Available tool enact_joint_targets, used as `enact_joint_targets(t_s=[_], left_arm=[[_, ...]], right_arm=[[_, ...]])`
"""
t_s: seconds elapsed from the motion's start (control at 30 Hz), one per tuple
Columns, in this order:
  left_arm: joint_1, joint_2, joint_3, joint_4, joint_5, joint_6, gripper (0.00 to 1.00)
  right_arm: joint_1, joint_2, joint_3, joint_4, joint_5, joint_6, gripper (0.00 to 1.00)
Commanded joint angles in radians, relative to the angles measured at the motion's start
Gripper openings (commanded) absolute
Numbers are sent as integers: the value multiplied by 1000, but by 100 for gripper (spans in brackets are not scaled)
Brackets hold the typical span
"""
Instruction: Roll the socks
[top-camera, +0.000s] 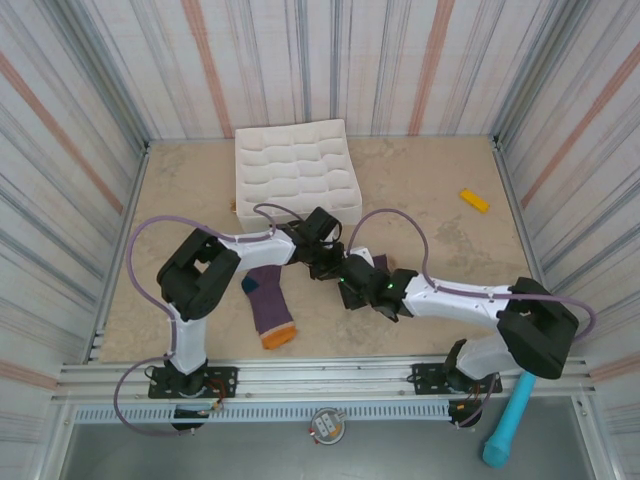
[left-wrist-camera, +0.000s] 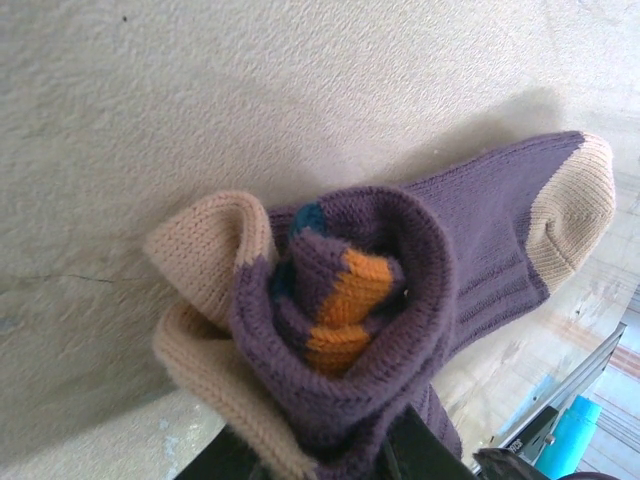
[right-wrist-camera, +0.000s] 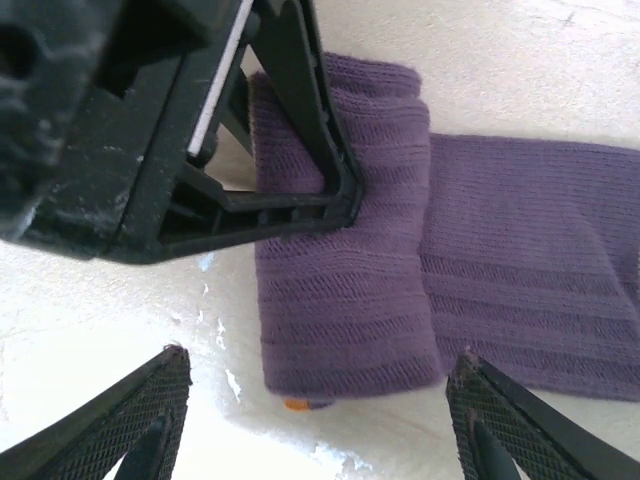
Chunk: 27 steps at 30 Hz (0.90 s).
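- My left gripper (right-wrist-camera: 300, 175) is clamped tight on the rolled sock (right-wrist-camera: 340, 300) near the middle of the table (the roll's end spirals purple around orange and teal).
- The unrolled remainder of that sock lies flat on the table.
- My right gripper (right-wrist-camera: 320, 420) hangs spread wide beside the roll, grasping nothing.
- The second sock (top-camera: 268, 305) lies flat at near left, orange toe nearest, apart from both grippers.
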Motion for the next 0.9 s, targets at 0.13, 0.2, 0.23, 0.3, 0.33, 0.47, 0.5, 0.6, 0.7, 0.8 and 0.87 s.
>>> enact_joint_targets(t_s=[0.13, 0.2, 0.23, 0.3, 0.33, 0.47, 0.5, 0.6, 0.7, 0.8, 0.87], left_arm=[[4, -2, -67, -106, -25, -24, 0], [4, -3, -74, -98, -24, -28, 0], [4, -5, -77, -95, -22, -29, 0], [4, -3, -80, -89, -20, -33, 0], [5, -3, -80, -88, -19, -35, 0], [5, -2, -83, -78, -14, -43, 0], [4, -2, -83, -75, -12, -45, 0], [3, 1, -82, -70, -5, -48, 0], [6, 1, -83, -68, -2, -53, 1], [9, -3, -89, -59, 4, -56, 8], [10, -13, -92, -58, 1, -58, 19]], right_arm=[[14, 79, 30, 4, 102, -3, 68], [15, 87, 21, 7, 110, 6, 67], [15, 90, 15, 11, 112, 11, 66], [14, 93, 8, 20, 114, 17, 65], [16, 96, 4, 26, 113, 18, 65], [14, 116, 0, 41, 109, 25, 55], [13, 124, -1, 43, 104, 24, 51], [11, 145, -1, 50, 87, 31, 40], [8, 152, -13, 59, 69, 47, 29], [2, 142, -36, 66, 51, 66, 18], [-8, 128, -60, 89, 17, 71, 12]])
